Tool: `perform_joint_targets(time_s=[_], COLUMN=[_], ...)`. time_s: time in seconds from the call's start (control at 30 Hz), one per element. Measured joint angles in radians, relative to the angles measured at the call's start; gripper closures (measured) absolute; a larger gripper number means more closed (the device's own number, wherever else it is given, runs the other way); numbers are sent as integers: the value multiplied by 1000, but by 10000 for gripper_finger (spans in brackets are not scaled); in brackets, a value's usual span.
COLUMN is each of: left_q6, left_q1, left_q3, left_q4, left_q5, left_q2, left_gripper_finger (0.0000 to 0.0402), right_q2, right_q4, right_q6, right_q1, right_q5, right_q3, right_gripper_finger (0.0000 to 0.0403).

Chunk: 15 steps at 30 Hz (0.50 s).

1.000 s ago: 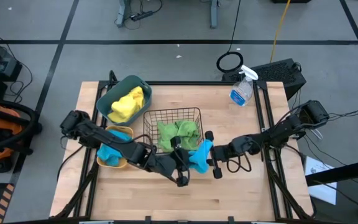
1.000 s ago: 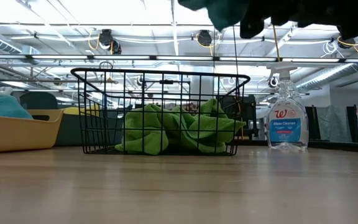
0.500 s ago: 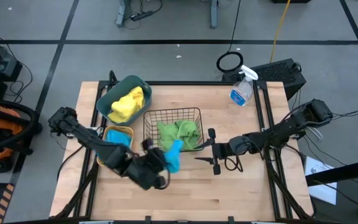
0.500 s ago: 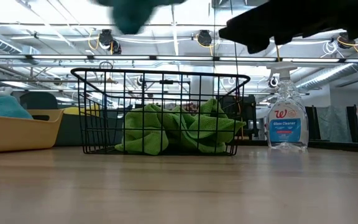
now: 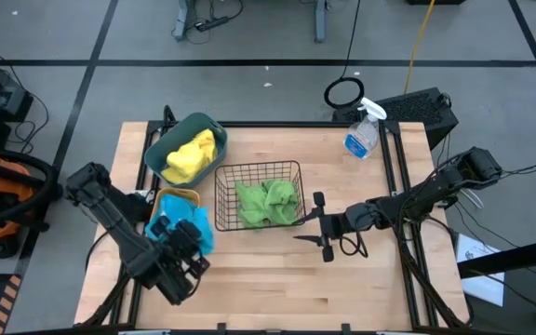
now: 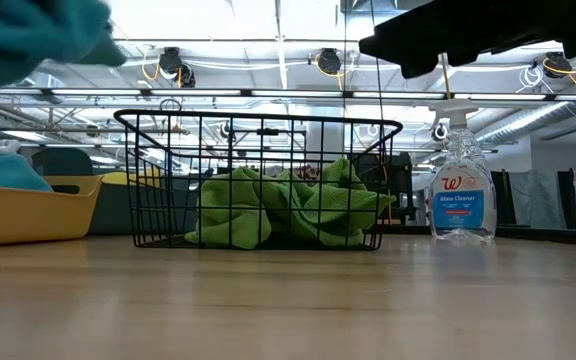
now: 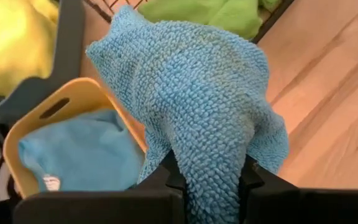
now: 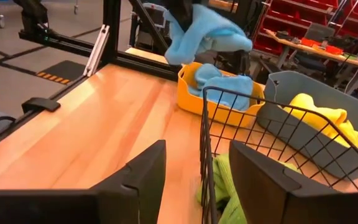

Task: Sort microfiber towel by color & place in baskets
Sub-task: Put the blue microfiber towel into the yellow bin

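A light-blue microfiber towel [image 5: 196, 233] hangs in my left gripper [image 5: 182, 247], which is shut on it just over the near right corner of the yellow-orange bin [image 5: 167, 197]. Another blue towel [image 7: 73, 152] lies in that bin. The black wire basket [image 5: 259, 169] holds green towels [image 5: 266, 201], and the teal tub [image 5: 161, 154] holds a yellow towel [image 5: 192, 154]. My right gripper [image 5: 303, 226] hovers open and empty to the right of the wire basket, with its fingers [image 8: 145, 171] pointing toward the table's left. My left gripper pinches a bunched, several-layered part of the blue towel [image 7: 207, 171] between its two fingers. The fingers come from above, slanting down. The towel hangs slack below the fingers [image 8: 204, 34], clear of the table and above the yellow-orange bin's rim.
A clear spray bottle [image 5: 363, 133] stands at the table's far right. Bare wood [image 5: 277, 288] runs along the near edge in front of the baskets. The three baskets stand close together at the far left.
My right gripper has let go of the blue towel and stayed where it was. My left gripper has carried the towel toward the table's left edge, past the front of the wire basket to the yellow-orange bin, turning and tipping downward on the way.
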Motion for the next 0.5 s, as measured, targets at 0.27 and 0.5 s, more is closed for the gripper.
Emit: perform_joint_targets(time_s=[0.27,0.5], left_q6=[-28,45], left_q1=[37,145], left_q3=[-139,-308], left_q4=[-6,-5], left_q5=[137,197], left_q2=[-2,-96], left_gripper_finger=[354,354], right_q2=[0,1], right_q4=[9,6], right_q6=[-45,-54], right_q1=[0,0], right_q5=[0,0], right_q3=[0,0], right_gripper_finger=[234,234])
